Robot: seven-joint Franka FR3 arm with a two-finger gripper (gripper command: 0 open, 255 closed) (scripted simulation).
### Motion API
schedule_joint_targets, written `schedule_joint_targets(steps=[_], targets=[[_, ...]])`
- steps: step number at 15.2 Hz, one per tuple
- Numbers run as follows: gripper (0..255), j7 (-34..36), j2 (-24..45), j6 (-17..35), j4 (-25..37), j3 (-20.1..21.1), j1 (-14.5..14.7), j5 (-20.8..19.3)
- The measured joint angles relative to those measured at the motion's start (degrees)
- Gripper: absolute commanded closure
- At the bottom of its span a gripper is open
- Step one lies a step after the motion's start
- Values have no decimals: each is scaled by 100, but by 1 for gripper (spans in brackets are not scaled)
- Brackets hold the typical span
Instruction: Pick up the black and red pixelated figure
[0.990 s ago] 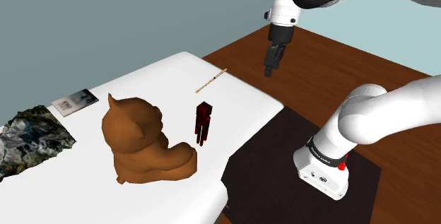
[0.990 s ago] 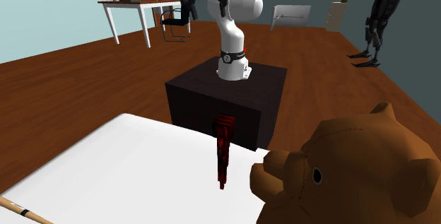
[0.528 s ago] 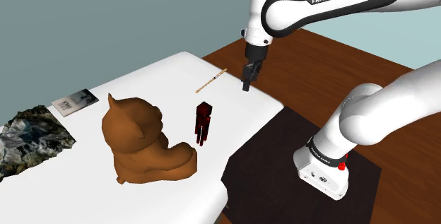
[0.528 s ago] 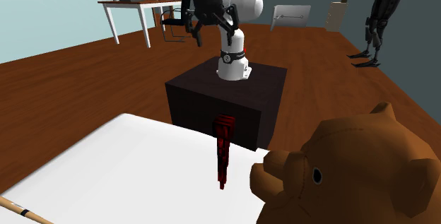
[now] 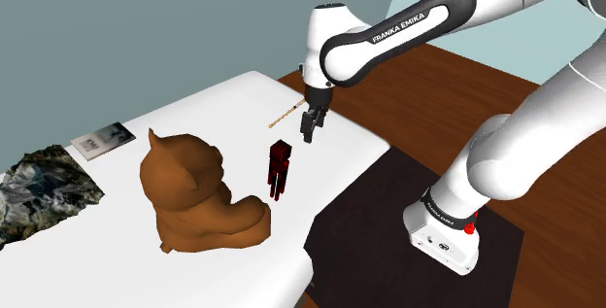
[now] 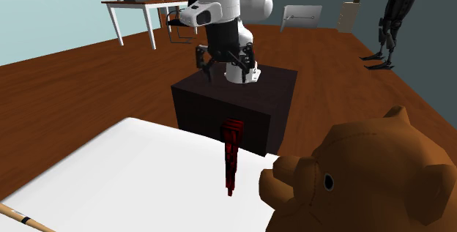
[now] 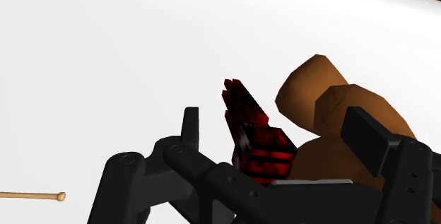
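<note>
**Fingers spread above the desk, figure untouched**

The black and red blocky figure (image 5: 280,170) stands upright on the white desk (image 5: 214,112), near the edge that faces the dark stand (image 5: 388,214). In the shoulder view it is just right of the big brown bear (image 5: 194,191), close to the bear's base but apart from it.

The gripper (image 5: 308,135) hangs over the desk, up and to the right of the figure's head in the shoulder view — near it, not touching. The white arm (image 5: 388,34) reaches out over the desk from the stand. The black fingers (image 7: 188,125) are spread wide with nothing pinched. In the wrist view the figure shows in the gap between them, clear of both, with the bear behind it.

A thin wooden stick (image 5: 289,112) lies flat on the desk beyond the gripper in the shoulder view, toward the far edge. A small book (image 5: 102,140) lies flat at the desk's left end in that view, and a grey crumpled lump (image 5: 39,191) sits just past it at the picture's left edge.

In the second exterior view the figure stands between the camera and the stand — the bear is close on that view's right.
</note>
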Motion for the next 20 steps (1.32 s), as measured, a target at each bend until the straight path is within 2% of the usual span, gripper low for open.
schedule_joint_targets(steps=[7,15,16,20], targets=[[0,524,1524,989,654,233,199,-604],[0,678,2186,1597,705,162,258,-880],[255,689,2223,1623,715,157,263,-894],[255,701,2250,1646,733,148,266,-910]])
